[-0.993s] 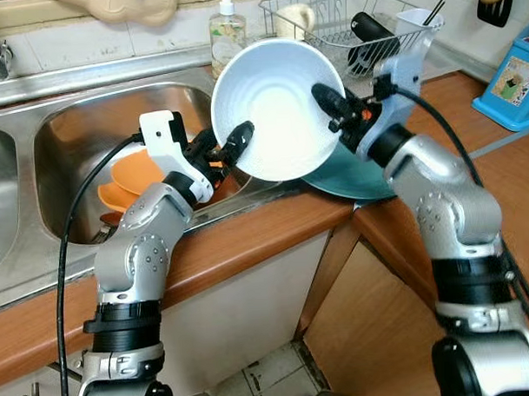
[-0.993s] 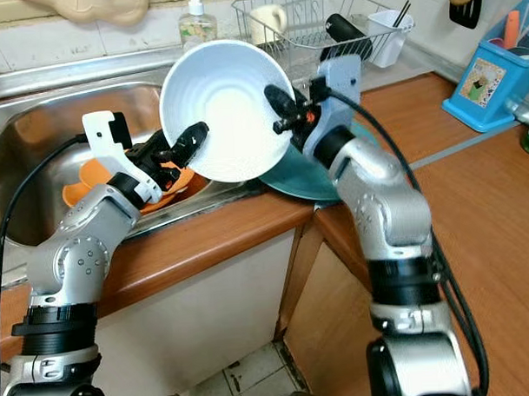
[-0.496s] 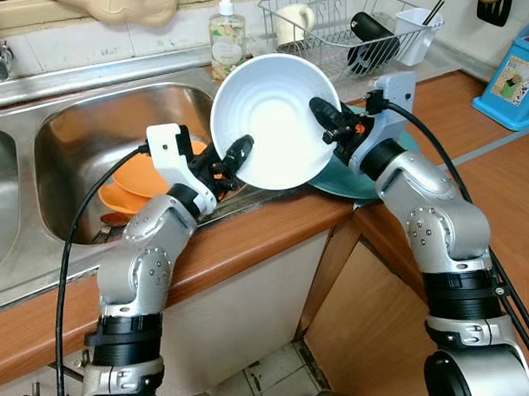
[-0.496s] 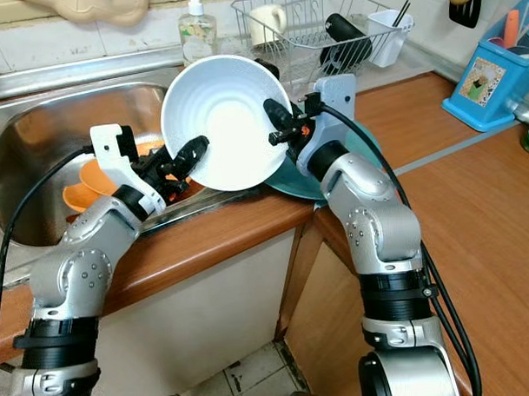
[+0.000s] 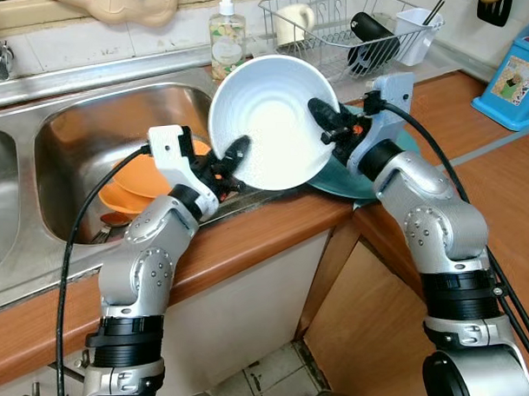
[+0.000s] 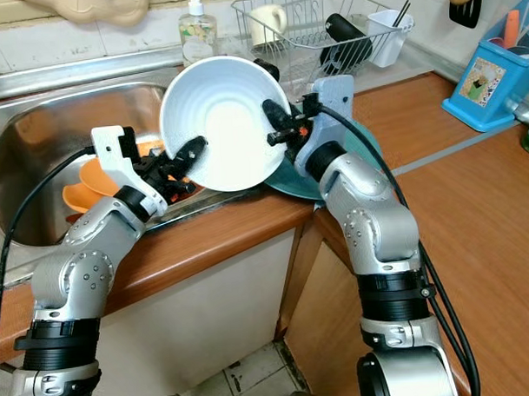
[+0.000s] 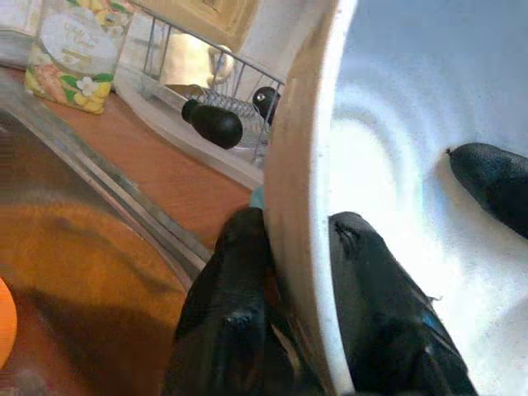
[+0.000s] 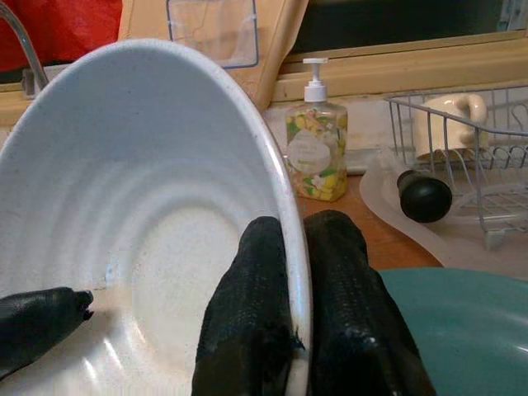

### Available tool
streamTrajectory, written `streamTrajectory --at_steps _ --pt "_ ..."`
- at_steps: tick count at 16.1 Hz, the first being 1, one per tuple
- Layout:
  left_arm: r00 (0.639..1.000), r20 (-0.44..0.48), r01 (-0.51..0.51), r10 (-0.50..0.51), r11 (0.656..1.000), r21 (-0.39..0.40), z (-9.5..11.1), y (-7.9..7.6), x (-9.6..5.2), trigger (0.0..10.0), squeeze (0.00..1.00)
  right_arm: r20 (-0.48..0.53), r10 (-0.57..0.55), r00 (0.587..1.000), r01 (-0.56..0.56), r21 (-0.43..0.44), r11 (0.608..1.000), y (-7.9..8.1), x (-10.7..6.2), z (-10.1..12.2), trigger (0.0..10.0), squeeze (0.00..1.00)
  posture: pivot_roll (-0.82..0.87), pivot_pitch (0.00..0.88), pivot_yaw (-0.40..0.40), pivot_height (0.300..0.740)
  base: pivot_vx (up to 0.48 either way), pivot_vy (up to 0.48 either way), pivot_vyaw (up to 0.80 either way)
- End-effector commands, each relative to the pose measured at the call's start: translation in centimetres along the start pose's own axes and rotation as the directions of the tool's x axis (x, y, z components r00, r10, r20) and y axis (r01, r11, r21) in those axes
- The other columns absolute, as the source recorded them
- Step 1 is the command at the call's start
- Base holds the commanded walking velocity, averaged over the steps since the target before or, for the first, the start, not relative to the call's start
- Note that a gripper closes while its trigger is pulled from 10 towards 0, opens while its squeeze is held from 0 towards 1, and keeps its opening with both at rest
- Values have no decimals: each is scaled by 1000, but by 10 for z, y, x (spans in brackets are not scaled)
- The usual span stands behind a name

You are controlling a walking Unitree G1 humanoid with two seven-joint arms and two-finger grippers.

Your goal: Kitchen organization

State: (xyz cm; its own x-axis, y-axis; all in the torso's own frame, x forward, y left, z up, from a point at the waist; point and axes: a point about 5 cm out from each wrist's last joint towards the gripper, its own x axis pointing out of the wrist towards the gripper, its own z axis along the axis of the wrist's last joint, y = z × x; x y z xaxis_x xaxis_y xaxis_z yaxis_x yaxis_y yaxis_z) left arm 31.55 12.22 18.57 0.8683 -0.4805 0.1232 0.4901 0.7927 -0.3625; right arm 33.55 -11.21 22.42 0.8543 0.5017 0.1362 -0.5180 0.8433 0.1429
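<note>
While both arms reach over the counter edge, a white bowl (image 5: 275,119) is held tilted on its side between them, above the strip of steel between the sink (image 5: 88,126) and a teal plate (image 5: 355,182). Left gripper (image 5: 231,156) pinches the bowl's lower left rim, one finger inside, one outside. Right gripper (image 5: 324,119) pinches the opposite rim the same way, as the right wrist view confirms. Orange dishes (image 5: 125,181) lie in the sink basin. Behind the bowl stand a soap bottle (image 5: 227,34) and a wire drying rack (image 5: 354,25) containing a cream mug (image 5: 293,23).
</note>
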Motion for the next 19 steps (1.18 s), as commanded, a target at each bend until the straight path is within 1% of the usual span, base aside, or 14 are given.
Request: streamTrajectory --at_steps 1,8,9,10,11,12,13,14,15,17,19 --pt "1000 -4 -8 8 1000 12 0 1 -1 0 0 58 -6 998 7 -22 1000 -1 0 15 0 0 -143 0 15 740 0 0 0" --pt "1000 6 -17 17 1000 11 1 1 1 0 0 58 -9 998 12 -38 999 -1 1 15 0 0 -145 0 16 740 0 0 0" --pt "1000 9 -21 20 1000 12 1 1 1 0 0 58 -10 998 12 -43 999 0 2 15 2706 0 -145 0 16 740 0 0 0" --pt "999 31 -44 43 999 16 6 3 4 0 0 50 -11 999 15 -73 997 1 3 15 10000 0 -143 0 11 740 0 0 0" --pt "998 40 -51 50 999 17 8 4 4 0 0 47 -13 999 17 -82 997 1 3 14 10000 0 -143 0 11 740 0 0 0" --pt "996 60 -65 64 998 16 13 6 6 0 0 39 1 999 2 -87 996 3 4 14 10000 329 -142 0 10 740 0 0 0" --pt "996 65 -68 67 998 15 15 7 7 0 0 36 12 999 -9 -83 997 4 4 14 10000 329 -142 0 10 740 0 0 0" --pt "995 73 -74 72 997 15 17 8 7 0 0 34 27 999 -24 -78 997 5 5 14 10000 1000 -142 0 10 740 0 0 0" --pt "995 73 -74 72 997 15 17 8 7 0 0 34 27 999 -24 -78 997 5 5 14 10000 1000 -142 0 10 740 0 0 0" --pt "990 109 -92 93 996 -9 25 11 9 0 0 31 46 998 -43 -97 994 7 5 16 10000 1000 -146 0 10 740 0 0 0" --pt "975 167 -145 148 989 -31 39 20 11 0 0 18 59 998 -56 -135 989 9 4 17 10000 1000 -148 0 8 740 0 0 0"
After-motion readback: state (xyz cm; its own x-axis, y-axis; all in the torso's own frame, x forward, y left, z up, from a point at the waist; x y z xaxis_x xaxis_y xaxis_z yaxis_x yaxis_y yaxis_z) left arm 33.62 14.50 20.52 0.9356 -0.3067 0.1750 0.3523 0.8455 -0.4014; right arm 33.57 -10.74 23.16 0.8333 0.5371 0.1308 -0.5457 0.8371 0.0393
